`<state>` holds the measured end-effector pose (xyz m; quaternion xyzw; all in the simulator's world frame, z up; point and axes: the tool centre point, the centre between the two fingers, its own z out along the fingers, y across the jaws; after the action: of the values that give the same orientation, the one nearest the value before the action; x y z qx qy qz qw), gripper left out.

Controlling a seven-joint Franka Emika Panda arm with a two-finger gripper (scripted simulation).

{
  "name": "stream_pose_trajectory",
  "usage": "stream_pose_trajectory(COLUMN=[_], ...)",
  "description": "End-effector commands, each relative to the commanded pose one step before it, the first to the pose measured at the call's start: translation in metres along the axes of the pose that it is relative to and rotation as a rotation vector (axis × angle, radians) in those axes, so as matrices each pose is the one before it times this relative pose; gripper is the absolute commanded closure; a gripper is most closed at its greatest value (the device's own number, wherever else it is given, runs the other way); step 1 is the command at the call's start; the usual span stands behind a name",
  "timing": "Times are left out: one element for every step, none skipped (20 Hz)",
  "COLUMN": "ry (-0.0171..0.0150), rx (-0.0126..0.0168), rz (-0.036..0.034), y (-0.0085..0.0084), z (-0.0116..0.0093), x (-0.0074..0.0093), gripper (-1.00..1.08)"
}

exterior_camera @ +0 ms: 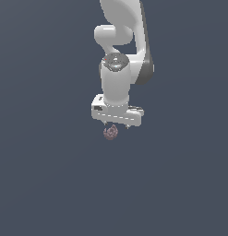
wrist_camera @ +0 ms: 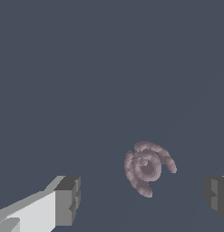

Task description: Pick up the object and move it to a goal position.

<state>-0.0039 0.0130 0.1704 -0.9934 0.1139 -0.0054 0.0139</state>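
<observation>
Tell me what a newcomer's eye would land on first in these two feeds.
The white arm reaching straight down the middle of a bare slate-blue scene. Just under its gripper sits the small pink-maroon coiled object. In the wrist view the object lies between the spread fingers, ungripped.

Exterior view: distant, facing arm (exterior_camera: pixel 122 60). Wrist view: close, looking down past fingertips (wrist_camera: pixel 68 201). Shared: object (exterior_camera: pixel 111 132) (wrist_camera: pixel 147 167).

The light was flat and even, a dim slate-blue wash with no clear source and no cast shadows on the ground. The white arm (exterior_camera: pixel 117 78) showed soft shading, brighter on the exterior view's left, grey toward the right. No glare appeared. Edges looked slightly soft and coarse, without lens distortion.
</observation>
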Motion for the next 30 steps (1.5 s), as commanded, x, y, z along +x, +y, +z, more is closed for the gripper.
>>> stream_pose_trajectory(ry=[-0.00143,-0.00050,-0.00047,-0.00042,-0.00036,-0.00030,-0.00024,-0.00018,-0.00011,-0.00004,0.00003,0.00010,0.00018,0.00026,0.00033,0.00041,0.00047,0.00051,0.00055,0.00057,0.00058,0.00059,0.00058,0.00057,0.00054,0.00051,0.00048,0.00044,0.00039,0.00034], rx=[-0.00120,-0.00061,-0.00069,-0.00074,-0.00079,-0.00084,-0.00089,-0.00094,-0.00098,-0.00102,-0.00106,-0.00109,-0.00112,-0.00115,-0.00117,-0.00119,-0.00115,-0.00110,-0.00104,-0.00098,-0.00092,-0.00086,-0.00080,-0.00073,-0.00067,-0.00060,-0.00053,-0.00047,-0.00041,-0.00034], rz=[0.06236,0.02814,0.02894,0.02896,0.02898,0.02901,0.02902,0.02903,0.02905,0.02907,0.02908,0.02911,0.02911,0.02913,0.02914,0.02898,0.02771,0.02623,0.02474,0.02325,0.02175,0.02026,0.01876,0.01727,0.01577,0.01426,0.01277,0.01127,0.00977,0.00827], y=[0.00237,0.00116,0.00124,0.00129,0.00134,0.00139,0.00143,0.00147,0.00152,0.00157,0.00161,0.00165,0.00169,0.00173,0.00177,0.00179,0.00174,0.00168,0.00160,0.00152,0.00144,0.00136,0.00126,0.00117,0.00108,0.00098,0.00088,0.00078,0.00068,0.00058], z=[0.00628,0.00276,0.00282,0.00280,0.00279,0.00277,0.00275,0.00273,0.00271,0.00269,0.00267,0.00265,0.00263,0.00260,0.00258,0.00255,0.00242,0.00227,0.00212,0.00198,0.00184,0.00170,0.00157,0.00143,0.00130,0.00117,0.00104,0.00092,0.00079,0.00067], x=[-0.00241,-0.00101,-0.00101,-0.00099,-0.00096,-0.00092,-0.00089,-0.00086,-0.00082,-0.00078,-0.00074,-0.00069,-0.00065,-0.00060,-0.00055,-0.00050,-0.00043,-0.00036,-0.00030,-0.00024,-0.00019,-0.00015,-0.00011,-0.00008,-0.00005,-0.00003,-0.00001,0.00000,0.00001,0.00001], gripper=[-0.92,-0.92,-0.92,-0.92,-0.92,-0.92,-0.92,-0.92,-0.92,-0.92,-0.92,-0.92,-0.92,-0.92,-0.92,-0.92,-0.92,-0.92,-0.92,-0.92,-0.92,-0.92,-0.92,-0.92,-0.92,-0.92,-0.92,-0.92,-0.92,-0.92])
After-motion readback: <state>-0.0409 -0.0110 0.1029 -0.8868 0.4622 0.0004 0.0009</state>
